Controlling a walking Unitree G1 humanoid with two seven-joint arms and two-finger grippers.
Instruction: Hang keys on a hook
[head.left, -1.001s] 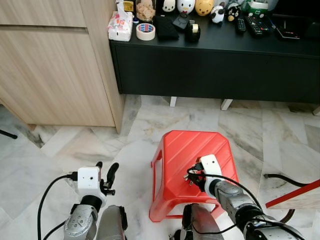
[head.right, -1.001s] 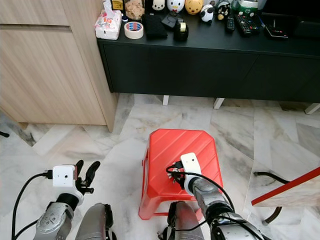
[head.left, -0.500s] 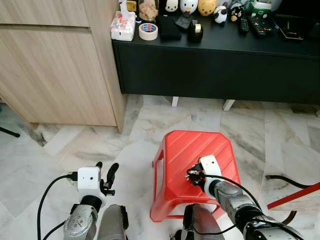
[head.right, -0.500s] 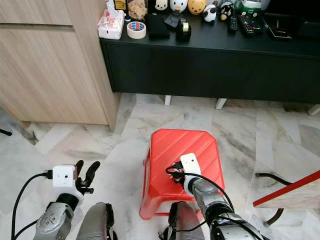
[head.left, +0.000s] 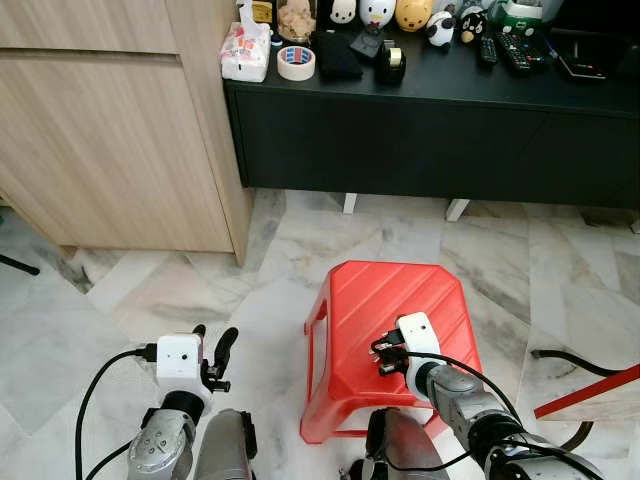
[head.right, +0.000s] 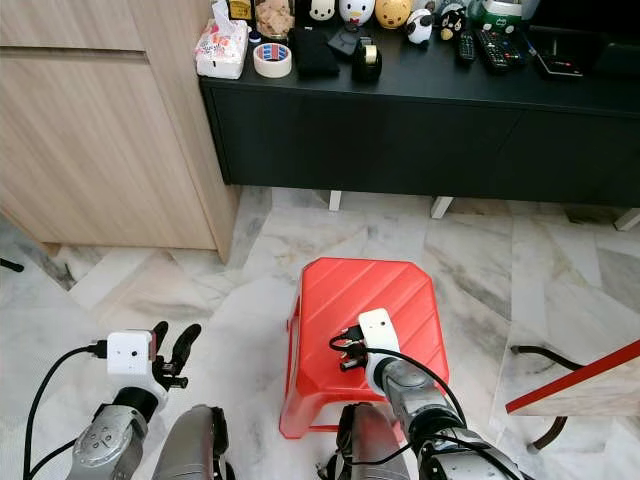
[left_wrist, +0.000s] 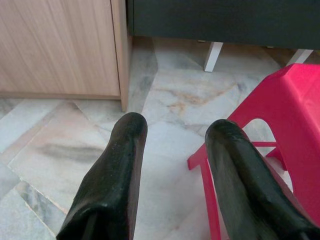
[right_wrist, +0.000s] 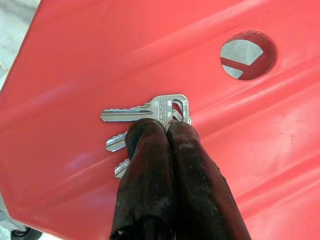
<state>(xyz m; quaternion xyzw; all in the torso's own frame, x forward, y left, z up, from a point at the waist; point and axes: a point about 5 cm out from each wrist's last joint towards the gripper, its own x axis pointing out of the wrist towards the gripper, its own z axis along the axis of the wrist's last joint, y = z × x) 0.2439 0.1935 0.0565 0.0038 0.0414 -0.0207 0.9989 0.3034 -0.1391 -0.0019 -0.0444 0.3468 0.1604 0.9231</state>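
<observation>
A red stool (head.left: 390, 310) stands on the marble floor (head.left: 120, 300) before a black bench (head.left: 430, 110). The right claw (head.left: 381, 354) rests over the stool's seat, seemingly pinching a few silver keys. The left claw (head.left: 215, 345) hovers beside the stool, fingers apart.

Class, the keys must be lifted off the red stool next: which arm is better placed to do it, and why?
The right. Its pincer is shut on the keys atop the red stool. The left pincer is open, beside the stool over the floor.
</observation>
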